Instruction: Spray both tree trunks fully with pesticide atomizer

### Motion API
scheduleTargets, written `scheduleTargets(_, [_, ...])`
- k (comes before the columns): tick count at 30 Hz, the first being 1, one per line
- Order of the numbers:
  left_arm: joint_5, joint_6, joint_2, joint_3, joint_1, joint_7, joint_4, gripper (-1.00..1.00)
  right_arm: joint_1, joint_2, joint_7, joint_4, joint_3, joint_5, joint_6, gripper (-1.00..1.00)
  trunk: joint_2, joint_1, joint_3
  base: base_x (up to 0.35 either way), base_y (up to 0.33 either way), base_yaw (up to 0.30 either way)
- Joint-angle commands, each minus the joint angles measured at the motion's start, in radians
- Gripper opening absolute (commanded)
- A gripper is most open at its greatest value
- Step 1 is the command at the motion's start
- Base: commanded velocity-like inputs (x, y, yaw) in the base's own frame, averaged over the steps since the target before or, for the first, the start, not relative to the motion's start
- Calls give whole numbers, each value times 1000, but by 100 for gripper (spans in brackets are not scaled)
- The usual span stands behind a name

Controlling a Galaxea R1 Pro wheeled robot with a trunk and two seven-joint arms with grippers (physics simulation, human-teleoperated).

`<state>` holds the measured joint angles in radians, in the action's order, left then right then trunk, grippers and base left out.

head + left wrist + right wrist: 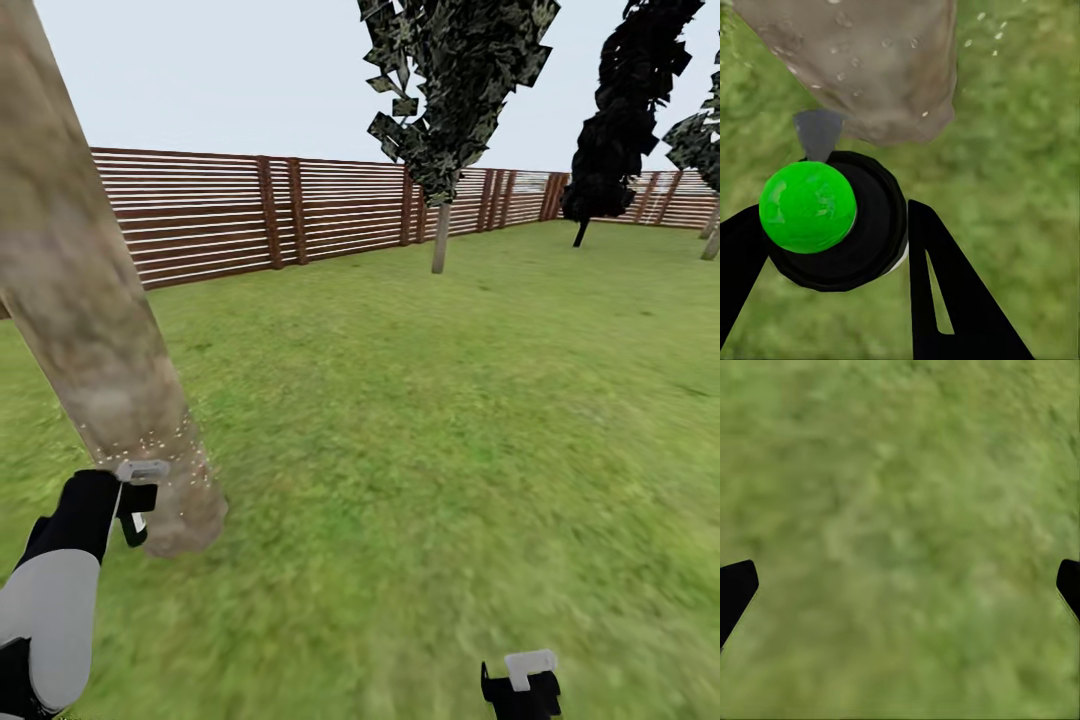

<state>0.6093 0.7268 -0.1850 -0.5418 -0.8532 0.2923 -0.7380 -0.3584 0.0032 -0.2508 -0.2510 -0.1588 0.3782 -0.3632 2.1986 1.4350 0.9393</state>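
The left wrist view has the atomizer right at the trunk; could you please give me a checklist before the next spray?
1. Left gripper shut on the atomizer: ok.
2. Nozzle aimed at the tree trunk: ok.
3. Pesticide specks on the lower trunk: ok, a band near the base.
4. Upper trunk covered: not ok, bare bark there.
5. Far side of the trunk covered: cannot tell.
6. Right gripper open over the lawn: ok.
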Motion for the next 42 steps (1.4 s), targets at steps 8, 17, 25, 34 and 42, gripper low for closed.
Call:
scheduleTargets(8, [2,-9,-5,-11,88,19,8,-100,-1,0,-2,1,-5,7,-4,100,0,0,1,-51,-197,138])
scheduleTargets(17, [31,-472,-15,6,253,261,139,-100,-1,-4,45,-85,107,88,2,100,0,0,1,-220,-35,0])
scheduleTargets(25, [204,-684,-8,252,253,689,143,-100,-102,2,664,-227,185,232,170,100,0,0,1,-8,0,0])
scheduleTargets(34, [208,-673,4,511,249,860,132,-100,-149,7,1022,-342,186,302,176,100,0,0,1,0,0,0])
scheduleTargets(42, [229,-676,63,570,249,860,131,-100,-152,9,1090,-383,203,304,173,-100,0,0,1,0,0,0])
